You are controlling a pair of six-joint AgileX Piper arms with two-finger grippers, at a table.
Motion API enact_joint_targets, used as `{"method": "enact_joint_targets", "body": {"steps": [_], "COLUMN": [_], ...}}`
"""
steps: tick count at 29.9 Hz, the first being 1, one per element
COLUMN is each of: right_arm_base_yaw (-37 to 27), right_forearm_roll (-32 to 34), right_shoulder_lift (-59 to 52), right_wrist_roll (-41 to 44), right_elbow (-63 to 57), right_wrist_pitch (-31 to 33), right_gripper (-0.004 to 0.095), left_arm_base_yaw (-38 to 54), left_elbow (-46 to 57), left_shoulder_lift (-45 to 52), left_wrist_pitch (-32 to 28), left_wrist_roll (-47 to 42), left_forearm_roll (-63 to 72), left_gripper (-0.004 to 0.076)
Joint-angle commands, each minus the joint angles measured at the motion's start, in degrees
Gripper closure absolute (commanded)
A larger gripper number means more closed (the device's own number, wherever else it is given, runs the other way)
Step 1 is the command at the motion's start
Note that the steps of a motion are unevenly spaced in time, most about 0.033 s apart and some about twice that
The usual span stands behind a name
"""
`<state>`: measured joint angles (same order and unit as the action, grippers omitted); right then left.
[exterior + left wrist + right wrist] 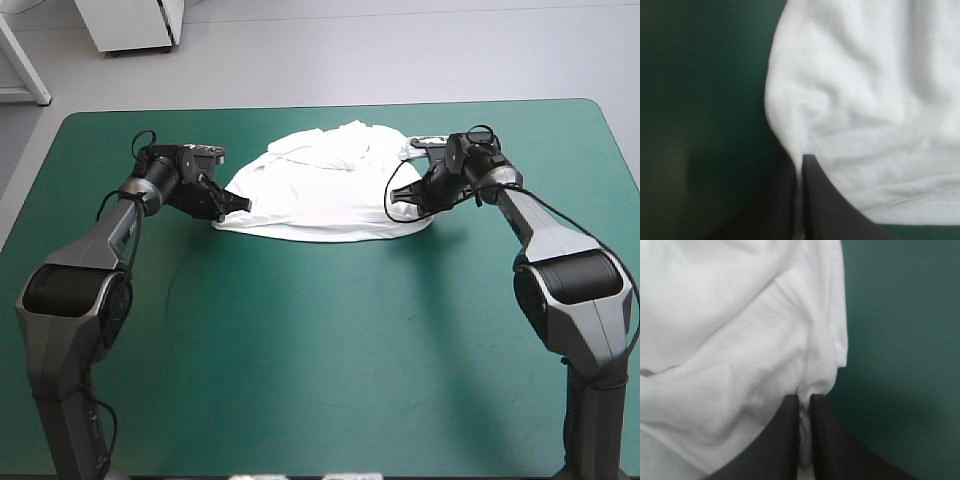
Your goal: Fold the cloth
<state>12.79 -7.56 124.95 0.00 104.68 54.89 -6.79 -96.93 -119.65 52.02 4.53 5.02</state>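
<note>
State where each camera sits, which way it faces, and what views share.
High view: above and behind the robot, looking forward and down at the table; both arms show, left gripper and right gripper at the T-shirt.
Left wrist view: above that wrist, along its fingers, shut on the T-shirt's edge.
Right wrist view: likewise, fingers pinching the opposite edge.
All share the T-shirt.

A white T-shirt (320,190) lay rumpled on the teal-green desk (320,350), toward its far edge, the left hand (238,204) at its left edge, the right hand (400,196) at its right.
</note>
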Motion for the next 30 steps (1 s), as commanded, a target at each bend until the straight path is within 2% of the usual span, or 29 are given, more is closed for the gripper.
{"method": "enact_joint_targets", "body": {"steps": [1,5,19,24,30], "right_arm_base_yaw": [1.0,0.6,-2.3,-2.3,-2.3], "right_forearm_roll": [-2.0,0.5,4.3,7.6,10.1], "right_shoulder_lift": [0.4,-3.2,-26.5,-36.6,-49.1], "right_wrist_roll": [0.6,1.8,1.7,1.6,1.6], "right_elbow": [-1.0,-1.0,-4.0,-8.2,-14.9], "right_wrist_pitch": [3.9,4.0,5.9,3.4,-1.6], "right_gripper": [0.0925,0.0925,0.0925,0.0925,0.0925], "left_arm_base_yaw": [0.1,0.1,0.1,0.1,0.0], "left_elbow": [-0.6,-0.6,-0.6,-0.6,1.2], "left_shoulder_lift": [1.5,3.9,23.0,30.3,40.5], "left_wrist_pitch": [0.8,1.1,3.6,3.3,-0.8], "left_wrist_roll": [-0.2,-0.2,1.0,5.7,6.0], "left_forearm_roll": [-1.0,-1.4,2.1,7.1,8.5], "left_gripper": [0.0734,0.0734,0.0734,0.0734,0.0734]}}
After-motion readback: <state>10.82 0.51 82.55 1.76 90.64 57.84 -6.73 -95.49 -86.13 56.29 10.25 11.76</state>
